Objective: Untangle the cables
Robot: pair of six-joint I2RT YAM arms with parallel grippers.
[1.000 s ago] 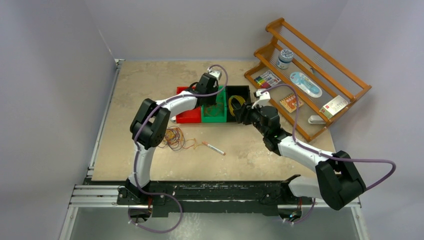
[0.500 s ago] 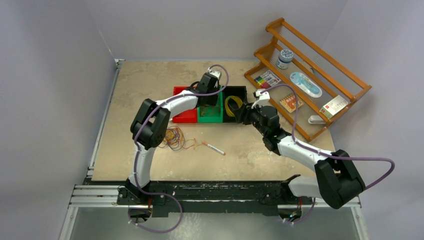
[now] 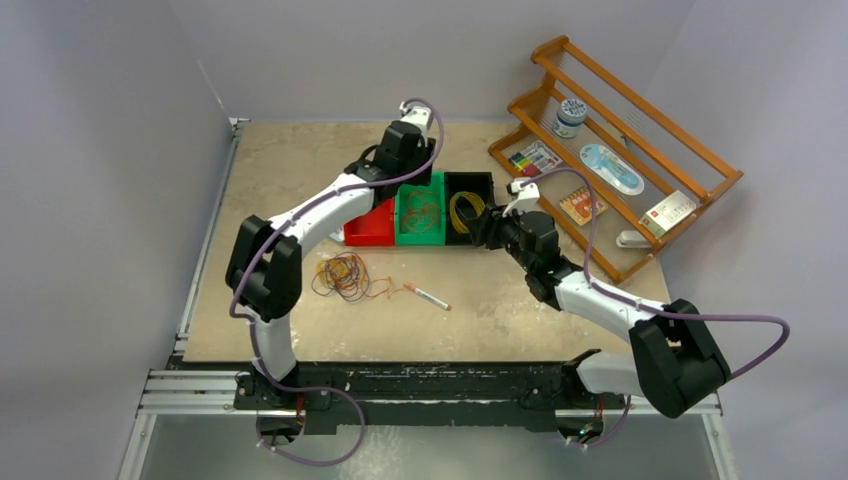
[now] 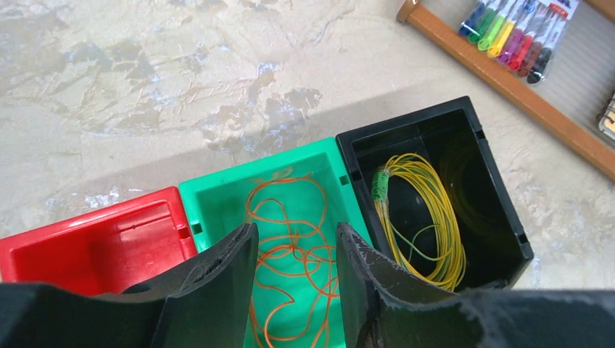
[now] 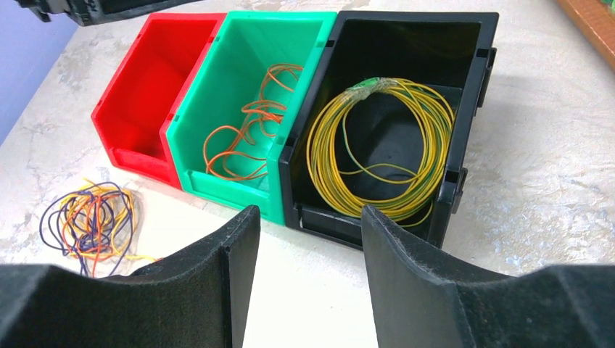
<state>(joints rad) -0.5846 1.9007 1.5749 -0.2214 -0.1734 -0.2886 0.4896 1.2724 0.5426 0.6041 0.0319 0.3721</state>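
Cables (image 3: 343,276) lie beside red bin (image 3: 378,233), pen (image 3: 427,296).

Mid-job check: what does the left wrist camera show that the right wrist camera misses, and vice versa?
Left wrist only: the row of coloured markers on the wooden rack. Right wrist only: the loose tangle of cables lying on the table near the red bin. Both: the red bin, the green bin holding an orange cable, the black bin holding a yellow coil.
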